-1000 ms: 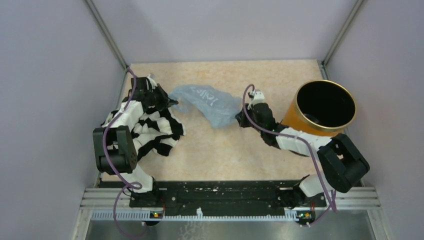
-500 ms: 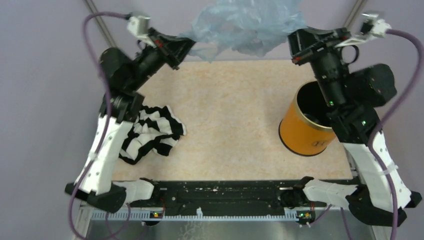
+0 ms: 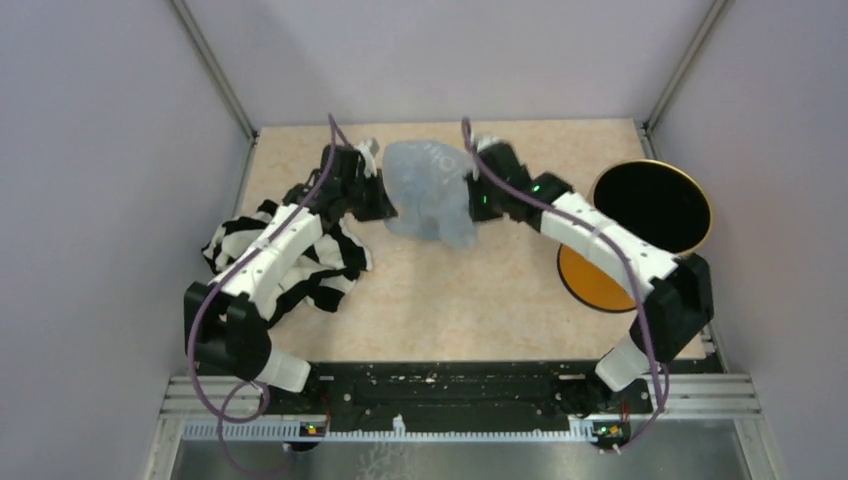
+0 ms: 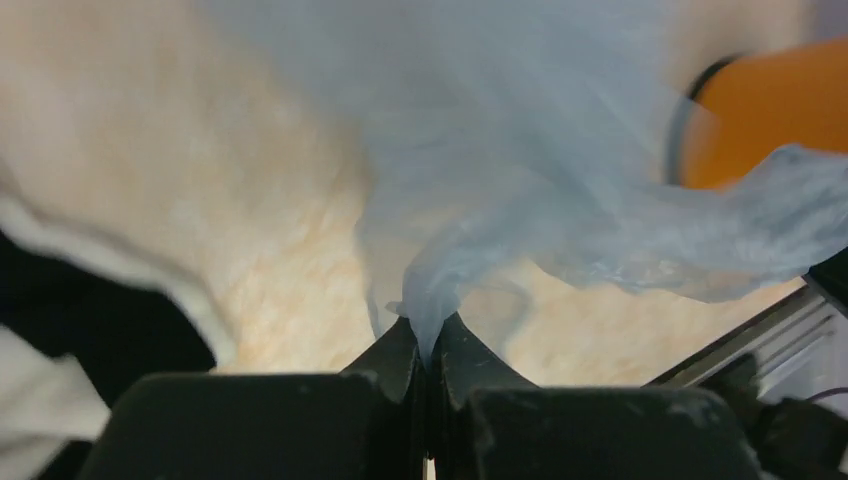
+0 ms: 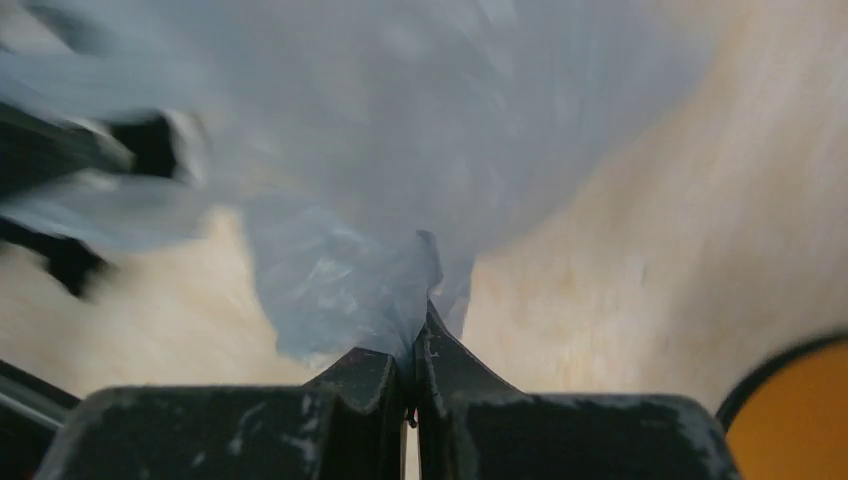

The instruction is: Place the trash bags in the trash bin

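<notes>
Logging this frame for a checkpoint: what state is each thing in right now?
Translucent pale-blue plastic bag: bunched, gripped at both sides.
Orange cylindrical bin with gold rim: upright, mouth open, bag not inside.
Black-and-white striped cloth: crumpled heap, not gripped.
Left pincer: shut on the bag.
Right pincer: shut on the bag.

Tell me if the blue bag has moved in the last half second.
Yes. The blue bag was up against the back wall; now it is lower, over the table, left of the orange bin.
</notes>
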Controlling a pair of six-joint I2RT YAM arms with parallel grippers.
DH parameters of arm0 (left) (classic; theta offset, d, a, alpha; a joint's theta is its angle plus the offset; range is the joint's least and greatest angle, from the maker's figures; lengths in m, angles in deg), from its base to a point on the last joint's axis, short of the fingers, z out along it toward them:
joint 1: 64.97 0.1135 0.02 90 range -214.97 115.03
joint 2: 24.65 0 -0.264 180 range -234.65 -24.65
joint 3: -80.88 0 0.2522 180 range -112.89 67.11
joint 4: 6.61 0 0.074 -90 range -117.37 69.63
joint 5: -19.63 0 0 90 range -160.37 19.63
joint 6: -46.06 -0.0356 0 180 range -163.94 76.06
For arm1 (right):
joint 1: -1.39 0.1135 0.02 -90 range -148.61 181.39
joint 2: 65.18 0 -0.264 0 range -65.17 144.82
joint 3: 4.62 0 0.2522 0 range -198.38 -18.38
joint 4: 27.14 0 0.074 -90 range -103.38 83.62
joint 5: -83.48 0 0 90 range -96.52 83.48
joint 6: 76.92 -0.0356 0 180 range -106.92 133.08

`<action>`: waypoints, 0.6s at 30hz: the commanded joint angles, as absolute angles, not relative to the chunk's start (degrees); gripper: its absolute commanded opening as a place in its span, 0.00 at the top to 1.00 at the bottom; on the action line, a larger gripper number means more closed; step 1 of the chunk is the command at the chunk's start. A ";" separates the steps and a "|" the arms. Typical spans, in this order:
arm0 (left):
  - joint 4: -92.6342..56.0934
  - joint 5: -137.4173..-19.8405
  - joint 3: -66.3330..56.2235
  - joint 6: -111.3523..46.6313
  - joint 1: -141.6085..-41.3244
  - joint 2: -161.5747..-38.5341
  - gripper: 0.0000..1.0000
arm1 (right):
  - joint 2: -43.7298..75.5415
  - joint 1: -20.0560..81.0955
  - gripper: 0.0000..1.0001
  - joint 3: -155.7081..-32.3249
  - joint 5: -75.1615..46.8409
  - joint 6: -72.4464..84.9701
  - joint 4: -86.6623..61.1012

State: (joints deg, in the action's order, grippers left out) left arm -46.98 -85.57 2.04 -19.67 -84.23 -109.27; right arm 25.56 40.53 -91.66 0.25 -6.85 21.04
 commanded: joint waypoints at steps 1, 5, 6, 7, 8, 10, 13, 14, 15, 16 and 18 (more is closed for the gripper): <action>-39.36 -87.44 -28.36 -20.78 -87.09 -96.66 1.00 | 12.31 41.05 1.00 -134.27 3.89 -0.06 17.06; -32.42 -86.99 -40.36 -23.27 -88.85 -96.14 1.00 | 8.59 41.32 1.00 -143.05 1.77 2.90 8.70; -30.16 -85.89 -38.72 -24.01 -88.86 -95.45 1.00 | 6.29 41.35 1.00 -139.18 1.26 3.04 5.05; -28.01 -84.06 -35.72 -24.57 -88.87 -94.94 1.00 | 4.19 41.35 1.00 -134.24 1.17 3.13 2.10; -27.55 -82.25 -32.86 -24.70 -88.87 -94.79 1.00 | 2.65 41.35 1.00 -129.02 1.68 2.91 -0.03; -28.18 -79.84 -25.97 -24.58 -88.87 -95.77 1.00 | 2.11 41.21 1.00 -117.28 4.60 1.74 0.01; -32.97 -74.91 -16.78 -23.81 -88.54 -101.35 1.00 | 6.03 40.89 1.00 -100.57 6.25 -2.69 0.70; -34.23 -74.81 -14.09 -22.53 -88.01 -103.65 1.00 | 8.70 40.30 1.00 -95.46 5.32 -4.84 1.25; -35.27 -76.42 -11.50 -21.00 -87.47 -105.53 1.00 | 11.54 39.80 1.00 -91.74 3.53 -7.08 1.86; -36.07 -78.13 -9.37 -19.90 -87.24 -107.13 1.00 | 14.16 39.55 1.00 -89.10 2.31 -8.80 2.96; -38.00 -80.91 -6.33 -19.13 -87.19 -108.53 1.00 | 16.75 39.53 1.00 -85.93 0.91 -10.65 4.13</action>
